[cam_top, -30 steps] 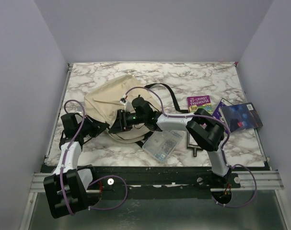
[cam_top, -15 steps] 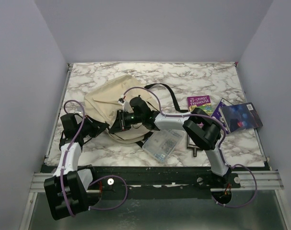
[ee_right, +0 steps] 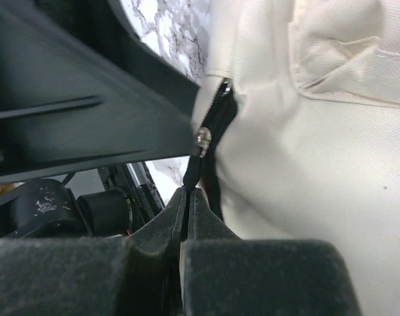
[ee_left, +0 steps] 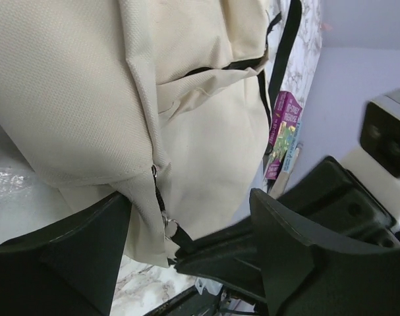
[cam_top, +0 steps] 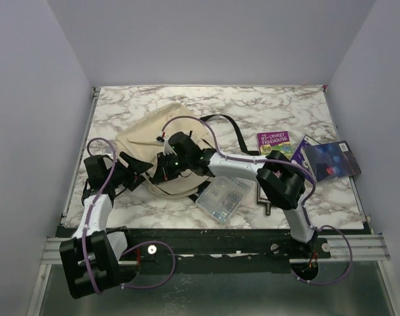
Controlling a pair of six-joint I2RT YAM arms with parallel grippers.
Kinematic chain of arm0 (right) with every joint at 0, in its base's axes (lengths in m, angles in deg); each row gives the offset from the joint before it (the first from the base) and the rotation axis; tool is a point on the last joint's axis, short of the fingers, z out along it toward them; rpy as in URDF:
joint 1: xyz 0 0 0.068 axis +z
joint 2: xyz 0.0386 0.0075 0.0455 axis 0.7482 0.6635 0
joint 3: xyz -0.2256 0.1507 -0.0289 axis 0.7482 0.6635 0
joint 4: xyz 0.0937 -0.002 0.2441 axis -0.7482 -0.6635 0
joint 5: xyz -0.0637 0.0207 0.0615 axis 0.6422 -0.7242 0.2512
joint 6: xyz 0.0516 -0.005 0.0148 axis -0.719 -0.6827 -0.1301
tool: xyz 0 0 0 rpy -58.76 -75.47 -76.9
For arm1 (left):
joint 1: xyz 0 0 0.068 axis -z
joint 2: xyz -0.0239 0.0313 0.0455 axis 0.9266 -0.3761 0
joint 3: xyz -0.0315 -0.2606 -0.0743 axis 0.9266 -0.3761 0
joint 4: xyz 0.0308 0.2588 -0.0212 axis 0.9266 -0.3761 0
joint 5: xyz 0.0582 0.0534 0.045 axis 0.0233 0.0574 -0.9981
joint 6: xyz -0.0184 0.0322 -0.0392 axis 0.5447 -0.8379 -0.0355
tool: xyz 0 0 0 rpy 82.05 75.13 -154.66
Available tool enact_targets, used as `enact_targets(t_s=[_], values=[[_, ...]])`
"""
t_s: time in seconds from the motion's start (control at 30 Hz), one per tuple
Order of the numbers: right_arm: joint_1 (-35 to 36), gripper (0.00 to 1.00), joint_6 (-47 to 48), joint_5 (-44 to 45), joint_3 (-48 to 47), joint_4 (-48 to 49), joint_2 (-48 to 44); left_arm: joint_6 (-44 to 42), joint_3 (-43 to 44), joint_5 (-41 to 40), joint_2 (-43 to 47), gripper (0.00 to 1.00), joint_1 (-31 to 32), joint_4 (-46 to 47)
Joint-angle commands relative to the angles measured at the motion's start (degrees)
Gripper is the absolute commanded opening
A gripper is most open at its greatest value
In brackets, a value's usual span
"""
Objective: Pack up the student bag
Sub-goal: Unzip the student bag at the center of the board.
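Item: student bag (cam_top: 150, 138), cream with black straps, lying at ten o'clock from the table (cam_top: 252, 108) centre.
My right gripper (ee_right: 186, 197): jaws pinched tight on the black zipper pull (ee_right: 193, 172) near the bag's six o'clock edge.
My left gripper (ee_left: 186, 230): jaws spread wide, bag fabric between them.

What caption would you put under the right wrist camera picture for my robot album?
The right claw pinches the black zipper pull of the cream student bag.

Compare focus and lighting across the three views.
Top external: even light, all sharp, student bag included. Left wrist: bag weave crisp, left hand dark and soft-edged. Right wrist: zip pull fairly sharp, right hand blurred, near-black.
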Motion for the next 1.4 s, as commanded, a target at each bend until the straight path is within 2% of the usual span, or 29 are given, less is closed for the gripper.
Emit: enact_targets(t_s=[0.0,0.13,0.3,0.37,0.5,0.57,0.63,0.73,0.87,1.0,1.1,1.17,1.27,1.33,1.37], values=[[2.3,0.00,6.0,8.6,-3.2,-9.1,-4.7,1.0,1.3,-2.8,-3.2,0.75,-0.2,2.4],[5.1,0.00,8.0,17.4,-9.7,-18.3,-3.9,2.0,0.1,-5.3,-4.7,0.74,0.1,2.4],[10.8,0.00,8.1,35.8,-16.4,-30.6,-2.1,3.1,0.8,-10.5,-8.6,0.60,0.4,2.4],[11.7,0.00,6.7,39.5,-16.1,-32.7,-2.2,3.6,1.5,-11.9,-10.5,0.48,0.4,2.3],[12.9,0.00,0.9,46.0,-16.1,-38.1,-1.8,4.6,2.1,-14.6,-11.6,0.31,0.5,2.0],[13.0,0.00,-3.3,48.3,-17.0,-43.3,-1.6,4.9,2.2,-16.3,-10.8,0.14,0.4,1.9],[13.2,0.00,-6.3,53.3,-17.6,-49.4,-1.6,5.1,2.0,-17.6,-9.1,0.02,0.5,1.9],[13.2,0.00,-9.8,59.6,-16.4,-57.4,-2.6,5.6,1.5,-19.4,-6.0,0.00,0.3,1.9],[13.1,0.00,-11.4,63.8,-6.8,-59.7,-9.2,4.6,1.9,-19.8,-1.8,0.00,-0.1,1.6],[9.9,0.00,-8.2,67.8,4.3,-56.3,-14.0,0.8,4.1,-19.8,-1.2,0.00,-0.4,-2.0],[6.9,0.00,-1.4,76.8,6.5,-53.2,-16.0,-1.1,5.0,-19.5,-1.5,0.00,-1.0,-4.6],[4.4,0.00,5.3,79.1,8.6,-46.9,-18.7,-2.0,5.2,-19.7,-1.2,0.00,-1.4,-5.8],[0.7,0.00,16.1,75.0,14.9,-32.4,-25.2,-3.1,5.2,-19.3,-0.9,0.00,-1.4,-6.2],[-0.9,0.00,22.6,67.8,19.6,-22.0,-29.7,-3.8,6.0,-17.6,-1.7,0.00,-1.5,-6.9],[-1.0,0.00,26.8,62.6,21.9,-16.0,-31.8,-4.3,6.5,-16.5,-2.1,0.15,-1.5,-7.0]])
